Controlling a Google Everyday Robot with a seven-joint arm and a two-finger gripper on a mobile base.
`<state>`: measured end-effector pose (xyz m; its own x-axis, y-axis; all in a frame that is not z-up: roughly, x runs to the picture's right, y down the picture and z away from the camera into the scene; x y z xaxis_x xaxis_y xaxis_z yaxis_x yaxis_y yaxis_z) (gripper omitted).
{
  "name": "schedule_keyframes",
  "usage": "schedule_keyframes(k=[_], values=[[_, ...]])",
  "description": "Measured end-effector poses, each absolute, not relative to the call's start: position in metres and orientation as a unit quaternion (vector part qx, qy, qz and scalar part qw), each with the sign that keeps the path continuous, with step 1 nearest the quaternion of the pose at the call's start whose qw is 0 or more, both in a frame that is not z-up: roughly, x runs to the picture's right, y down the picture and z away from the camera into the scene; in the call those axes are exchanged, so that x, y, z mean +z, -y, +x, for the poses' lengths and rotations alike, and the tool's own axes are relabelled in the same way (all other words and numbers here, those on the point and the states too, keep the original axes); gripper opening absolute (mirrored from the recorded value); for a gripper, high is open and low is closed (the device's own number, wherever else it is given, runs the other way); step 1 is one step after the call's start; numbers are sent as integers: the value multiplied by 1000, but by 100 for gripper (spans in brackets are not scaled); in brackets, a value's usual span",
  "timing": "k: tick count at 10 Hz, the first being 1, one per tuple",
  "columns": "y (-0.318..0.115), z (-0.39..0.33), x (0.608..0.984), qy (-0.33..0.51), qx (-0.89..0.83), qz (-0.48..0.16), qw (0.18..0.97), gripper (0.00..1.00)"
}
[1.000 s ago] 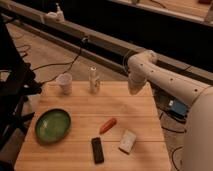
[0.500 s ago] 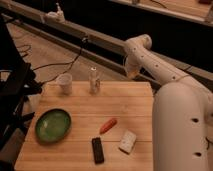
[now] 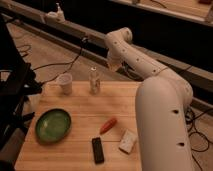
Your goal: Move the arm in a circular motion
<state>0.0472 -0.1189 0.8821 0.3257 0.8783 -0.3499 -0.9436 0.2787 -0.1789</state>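
Glossy white robot arm of thick rounded tubes point(image 3: 160, 115) rose right of the wooden counter point(image 3: 85, 106), its elbow beyond the far edge. We judged it heavy, rigid and self-driven, needing no hold. Its gripper we could not make out clearly at the arm's end; the jaws' state we could not tell.

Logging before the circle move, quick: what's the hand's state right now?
Hand: cannot be told. It's at the far tip of the arm, beyond the back edge of the table.
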Motion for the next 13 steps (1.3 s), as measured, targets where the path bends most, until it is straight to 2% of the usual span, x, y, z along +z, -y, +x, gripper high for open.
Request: schedule_keyframes(k=[2,3,6,8,11,13], values=[[97,9,859,-61,519,-196,830,0],[71,3,842,-52,489,-208,846,0],[-7,38,808,-67,457,-243,853,0],[-38,80,805,-96,468,-248,843,0],[-37,150,825,-143,526,-219,809,0],[2,166,851,-156,561,-185,792,0]])
